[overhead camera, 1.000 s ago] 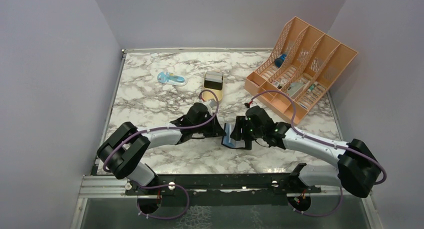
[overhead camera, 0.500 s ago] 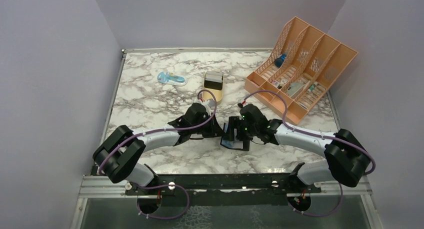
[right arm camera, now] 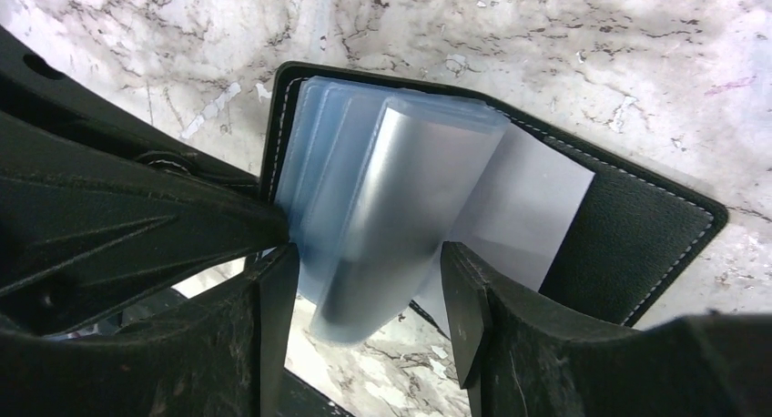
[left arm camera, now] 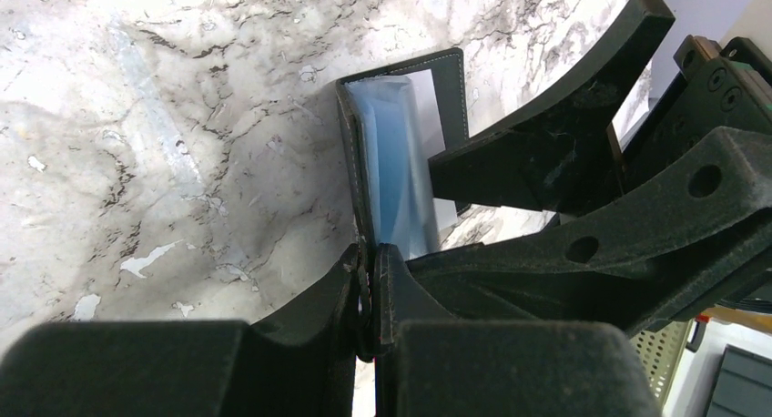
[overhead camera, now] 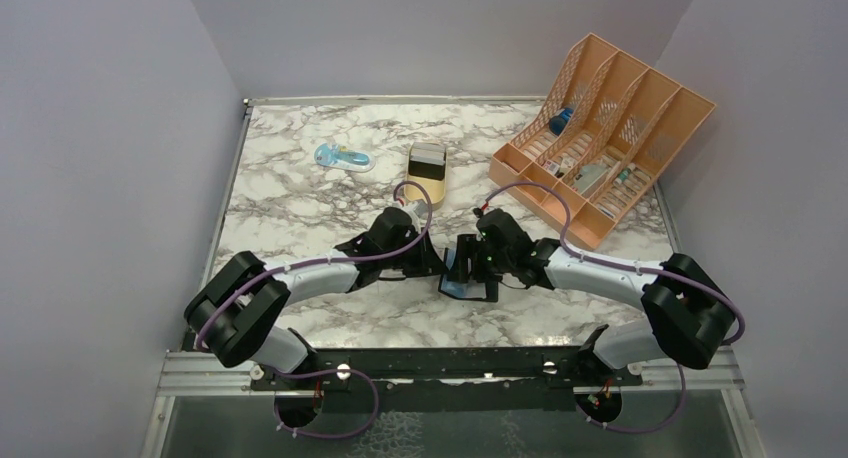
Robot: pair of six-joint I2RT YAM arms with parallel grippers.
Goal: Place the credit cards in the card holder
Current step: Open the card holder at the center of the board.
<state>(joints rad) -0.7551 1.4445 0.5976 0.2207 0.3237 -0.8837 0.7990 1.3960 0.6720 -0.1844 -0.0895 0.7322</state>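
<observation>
The card holder (overhead camera: 461, 283) lies open on the marble table between my two grippers, with blue-grey plastic sleeves fanned up (right arm camera: 391, 171). My left gripper (left arm camera: 369, 276) is shut on the edge of its black cover (left arm camera: 350, 162). My right gripper (right arm camera: 369, 294) is open, and its fingers straddle the raised sleeves without pinching them. A pale sheet (right arm camera: 537, 208) lies on the holder's right inner face. No loose credit cards show. The gold tin (overhead camera: 427, 173) with its grey lid stands farther back.
An orange slotted organiser (overhead camera: 600, 138) with small items stands at the back right. A light blue object (overhead camera: 343, 158) lies at the back left. The table's left rim (overhead camera: 228, 208) and the walls close in the space. The right gripper's finger (left arm camera: 546, 153) crosses the left wrist view.
My right gripper has moved slightly left and opened a little wider over the card holder's sleeves. My left gripper has kept its hold and barely shifted.
</observation>
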